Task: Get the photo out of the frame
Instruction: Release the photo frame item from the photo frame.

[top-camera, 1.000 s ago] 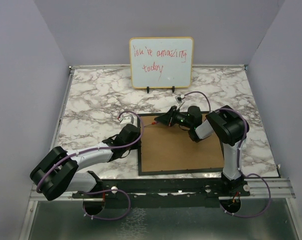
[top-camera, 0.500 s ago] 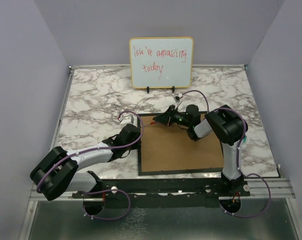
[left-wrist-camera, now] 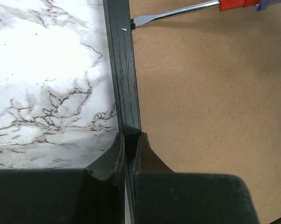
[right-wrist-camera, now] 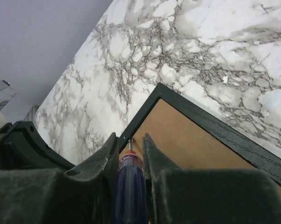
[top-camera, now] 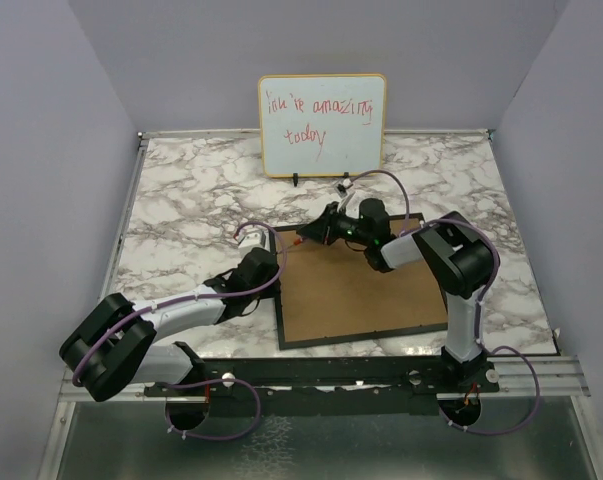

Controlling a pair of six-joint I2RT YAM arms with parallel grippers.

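White-and-grey marble table [top-camera: 191, 200]: thin black rectangular picture frame [top-camera: 361, 298] lies fibreboard back up; photo unseen, presumably beneath. Left gripper [left-wrist-camera: 129, 140] clamps the left rail. Right gripper [right-wrist-camera: 130, 140] grips a blue-and-red flat-blade screwdriver [left-wrist-camera: 177, 11], tip at that rail's inner edge. Risk: the blade slips and gouges the fibreboard. Wood-edged whiteboard [top-camera: 323, 124] reads "You're amazing today".

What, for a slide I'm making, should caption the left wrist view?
Left gripper pinches the frame by its rail; a screwdriver tip reaches the back panel edge.

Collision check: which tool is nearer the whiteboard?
Right. The right tool is at the frame's far edge before the whiteboard; the left tool grips its left edge, farther off.
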